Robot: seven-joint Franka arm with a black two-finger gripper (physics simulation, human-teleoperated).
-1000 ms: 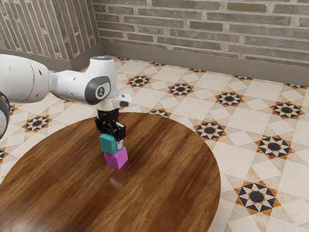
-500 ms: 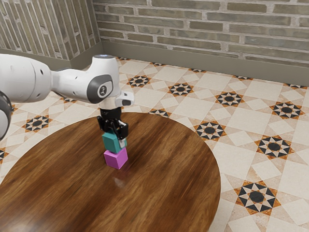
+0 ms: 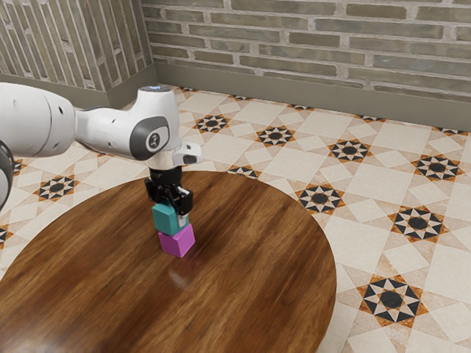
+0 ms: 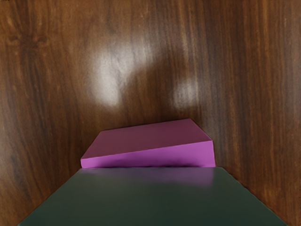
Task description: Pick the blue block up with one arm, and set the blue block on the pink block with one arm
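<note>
Since the tool is clamped on the blue block right atop the pink block, I'd guess letting go comes next.

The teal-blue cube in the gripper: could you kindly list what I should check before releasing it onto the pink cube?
1. Grip: black two-finger gripper shut on the teal-blue cube: ok.
2. Teal-blue cube above the pink cube: ok.
3. Cubes centred: not ok, the upper one looks offset toward the exterior view's left.
4. Cubes touching: cannot tell.
5. Pink cube flat on the round wooden table: ok.
</note>
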